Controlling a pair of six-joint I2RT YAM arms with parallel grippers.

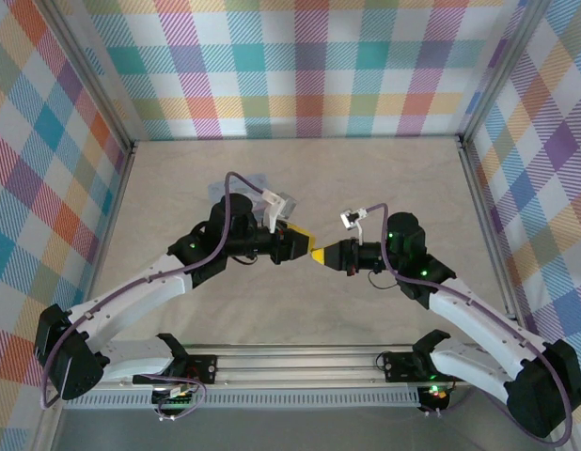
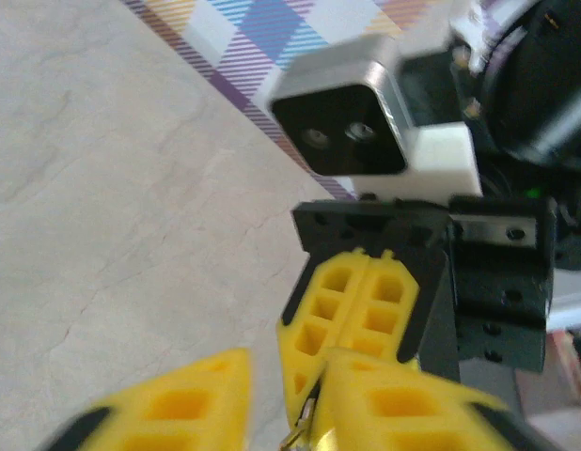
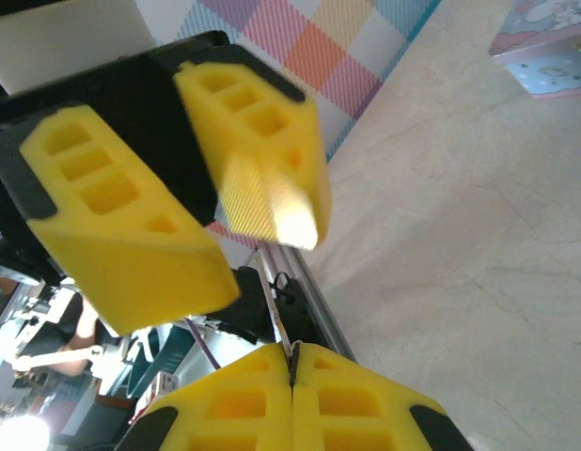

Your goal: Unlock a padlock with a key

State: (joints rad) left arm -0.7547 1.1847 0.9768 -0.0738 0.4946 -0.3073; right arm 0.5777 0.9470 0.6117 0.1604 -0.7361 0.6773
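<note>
My two grippers meet tip to tip above the middle of the table. The right gripper (image 1: pixel 319 256) (image 3: pixel 292 349) is shut on the key (image 3: pixel 285 324), a thin silvery blade that sticks out from between its yellow fingers. The left gripper (image 1: pixel 300 246) (image 2: pixel 286 376) is open; its yellow fingers (image 2: pixel 168 404) stand apart on either side of the right gripper's shut tips. In the left wrist view a small glint of the key's metal (image 2: pixel 306 425) shows beside the left gripper's right finger. The padlock is out of view.
A pale blue tin box (image 1: pixel 245 182) (image 3: pixel 549 47) lies on the table behind the left arm. A metal rail (image 1: pixel 300 362) runs along the near edge between the arm bases. Checked walls enclose the table on three sides.
</note>
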